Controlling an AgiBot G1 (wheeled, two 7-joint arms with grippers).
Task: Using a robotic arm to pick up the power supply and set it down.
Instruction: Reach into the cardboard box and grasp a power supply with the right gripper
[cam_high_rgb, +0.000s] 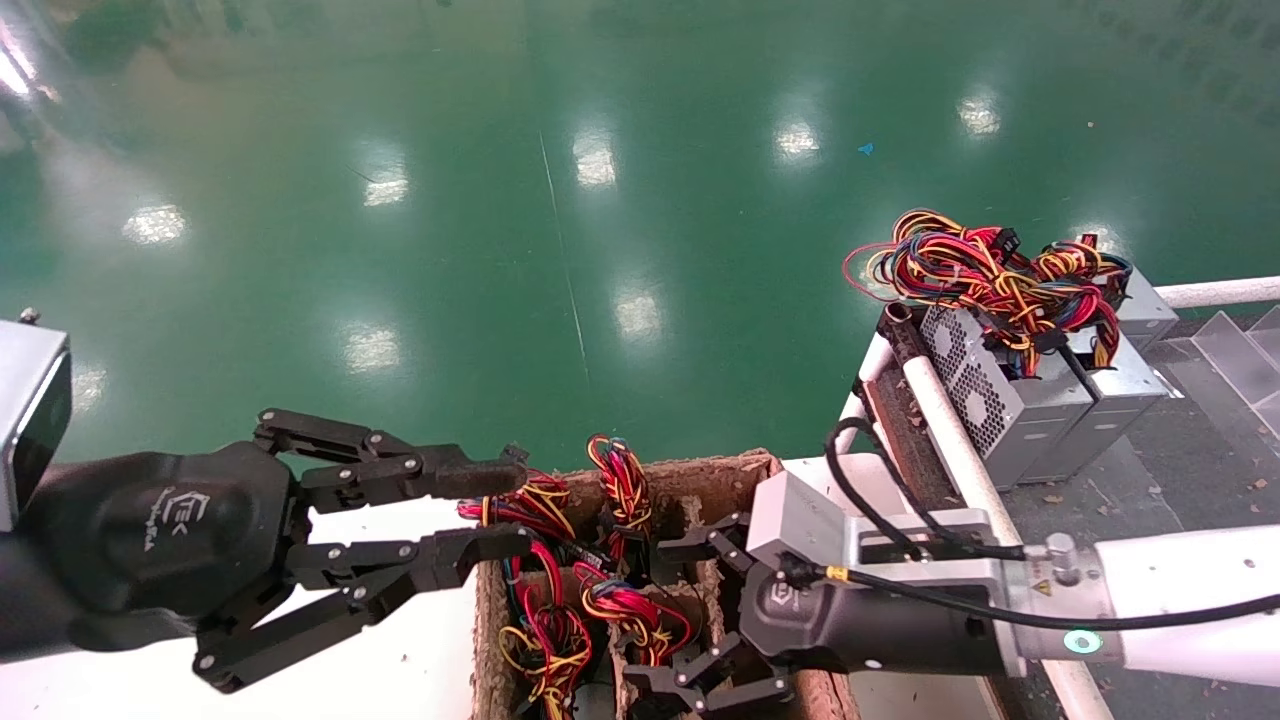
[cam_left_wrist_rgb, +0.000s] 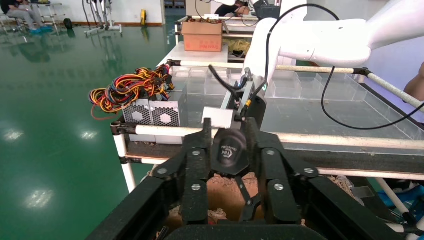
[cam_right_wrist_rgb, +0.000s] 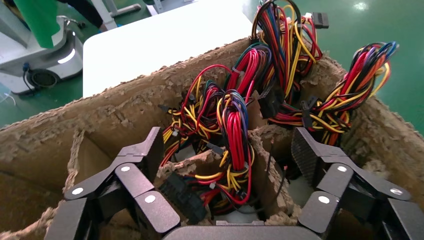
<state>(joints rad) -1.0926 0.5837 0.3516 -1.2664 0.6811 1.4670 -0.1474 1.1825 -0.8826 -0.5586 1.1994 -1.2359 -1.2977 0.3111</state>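
Two claws are working over the same cardboard box (cam_high_rgb: 765, 465) at the near edge of the scene. Right claw (cam_high_rgb: 705, 620), on the white robotic arm (cam_high_rgb: 1180, 590), is hanging spread wide inside the box, fingers (cam_right_wrist_rgb: 137, 170) released and straddling a divider, holding nothing. Judging by that pose, it is lining up to close around one unit and lift it straight out between the walls. Left claw (cam_high_rgb: 480, 515) is hovering just beside the box's left wall, also parted and empty; it looks idle, kept clear of the working arm.

Box is split by ragged cardboard dividers (cam_right_wrist_rgb: 260, 150) into upright cells. Some cells are empty, others are each carrying a power supply stood on end, so mostly wire bundles are showing: red, yellow and black looms sprouting upward. The power supply (cam_right_wrist_rgb: 232, 145) directly between the right fingers is sitting deep in its cell, body largely hidden beneath its wires.

Farther off, beyond the box, two silver units (cam_high_rgb: 1000, 400) with round fan grilles are standing side by side at the edge of the desk (cam_high_rgb: 1150, 480) behind a white rail, tangled wires (cam_high_rgb: 990, 270) piled on top. Likely the set-down area. Green floor (cam_high_rgb: 600, 200) is lying beyond.
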